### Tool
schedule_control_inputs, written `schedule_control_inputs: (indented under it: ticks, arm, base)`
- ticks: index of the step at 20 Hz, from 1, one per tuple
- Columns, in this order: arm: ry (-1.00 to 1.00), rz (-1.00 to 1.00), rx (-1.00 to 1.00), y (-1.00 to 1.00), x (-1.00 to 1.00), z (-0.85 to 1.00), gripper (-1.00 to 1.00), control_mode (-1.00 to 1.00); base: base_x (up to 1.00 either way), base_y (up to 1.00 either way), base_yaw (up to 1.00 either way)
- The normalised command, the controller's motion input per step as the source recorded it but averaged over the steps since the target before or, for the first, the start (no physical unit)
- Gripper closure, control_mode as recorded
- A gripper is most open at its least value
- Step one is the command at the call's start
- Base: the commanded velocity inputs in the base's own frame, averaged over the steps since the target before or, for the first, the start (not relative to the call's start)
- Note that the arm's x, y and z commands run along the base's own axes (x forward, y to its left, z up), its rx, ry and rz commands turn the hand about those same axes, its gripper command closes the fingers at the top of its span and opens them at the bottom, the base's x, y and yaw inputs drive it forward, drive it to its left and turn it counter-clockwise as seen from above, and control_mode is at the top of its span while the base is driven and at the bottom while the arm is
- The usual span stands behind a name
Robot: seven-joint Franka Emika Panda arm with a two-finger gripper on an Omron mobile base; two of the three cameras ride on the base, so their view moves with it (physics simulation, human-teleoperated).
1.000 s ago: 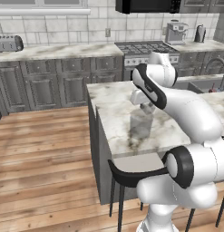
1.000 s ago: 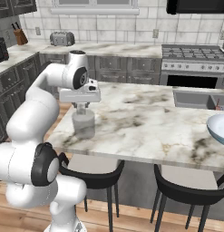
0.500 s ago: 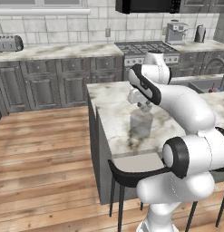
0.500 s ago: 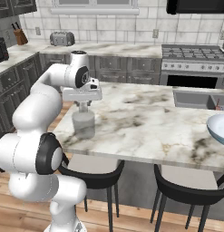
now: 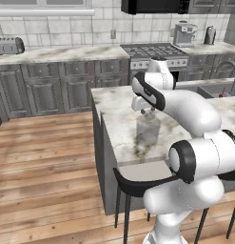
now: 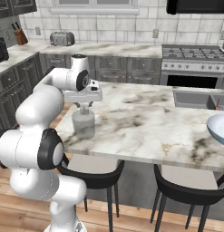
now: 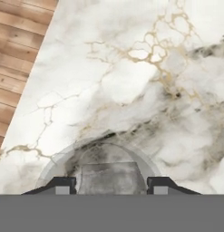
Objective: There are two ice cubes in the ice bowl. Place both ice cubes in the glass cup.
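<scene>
The glass cup [image 5: 147,131] [image 6: 84,125] stands on the marble island near its corner. My gripper [image 5: 148,112] [image 6: 84,108] hangs straight over the cup, pointing down into it. From the hand view I look into the cup's round rim [image 7: 104,146]. There a pale grey ice cube [image 7: 111,176] lies between the two fingertips of the gripper [image 7: 111,183]. No gap shows on either side of the cube; the jaws are closed on it. The ice bowl [image 6: 219,129] sits far off at the island's other end, cut by the picture's edge; its inside is hidden.
The island's edge and the wooden floor [image 7: 18,54] lie close beside the cup. Two dark stools [image 6: 186,192] stand under the island's near side. A sink [image 6: 195,97] is set into the island beyond the bowl, and a stove [image 6: 195,52] stands at the back wall.
The hand has stayed above the cup while the arm's elbow shifted a little. The fingers have stayed closed on the cube.
</scene>
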Motion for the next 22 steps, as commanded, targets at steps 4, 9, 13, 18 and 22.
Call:
schedule_control_inputs:
  ticks: [4,9,13,18,22]
  arm:
    - [0.00,0.00,0.00,0.00,0.00,0.00,-1.00,-1.00]
    - [0.00,0.00,0.00,-0.01,-0.24,0.02,-1.00,-1.00]
    - [-0.05,0.00,0.00,-0.23,-1.00,0.17,-1.00,-1.00]
    - [-0.17,0.00,0.00,-0.02,-0.68,0.09,-1.00,-1.00]
    - [-0.01,0.00,0.00,-0.07,-0.14,0.00,-1.00,-1.00]
  base:
    - [0.00,0.00,0.00]
    - [0.00,0.00,0.00]
    - [0.00,0.00,0.00]
    - [0.00,0.00,0.00]
    - [0.00,0.00,0.00]
